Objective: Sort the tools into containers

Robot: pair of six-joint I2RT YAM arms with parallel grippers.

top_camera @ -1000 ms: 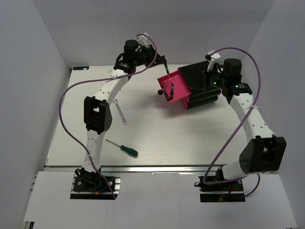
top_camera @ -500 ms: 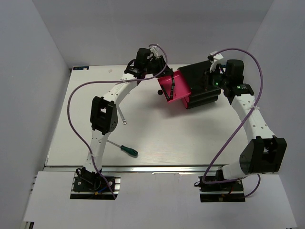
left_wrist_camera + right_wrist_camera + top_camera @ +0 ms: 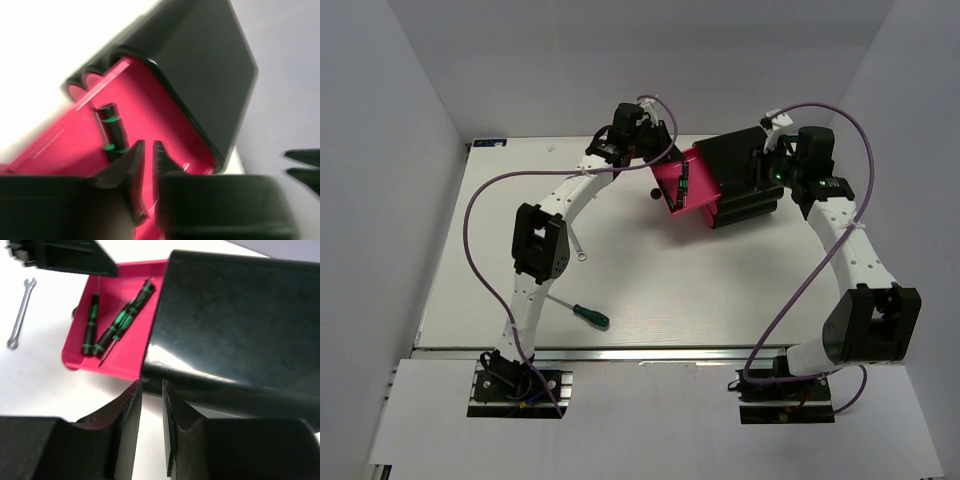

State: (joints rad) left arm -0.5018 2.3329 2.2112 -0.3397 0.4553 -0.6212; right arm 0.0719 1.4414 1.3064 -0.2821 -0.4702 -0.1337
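The pink-red drawer point(image 3: 698, 180) stands pulled out of the black cabinet point(image 3: 745, 160). Three dark-handled precision screwdrivers point(image 3: 90, 322) lie in the drawer point(image 3: 131, 356); one also shows in the left wrist view point(image 3: 112, 130). My left gripper point(image 3: 670, 158) hovers over the drawer. Its jaws point(image 3: 148, 145) are nearly closed, with a thin slit and nothing between them. My right gripper point(image 3: 760, 172) sits over the cabinet top, and its jaws point(image 3: 151, 385) are close together and empty. The green-handled screwdriver point(image 3: 590, 316) and the silver wrench point(image 3: 576, 245) lie on the table.
The drawer's black knob point(image 3: 653, 195) points toward the table's middle. The wrench also shows in the right wrist view point(image 3: 20, 312), left of the drawer. The left arm's purple cable point(image 3: 480, 200) loops out to the left. White walls stand on three sides.
My left arm has moved a little right and back toward my base, bringing its gripper lower over the drawer. The right arm and the drawer have stayed put.
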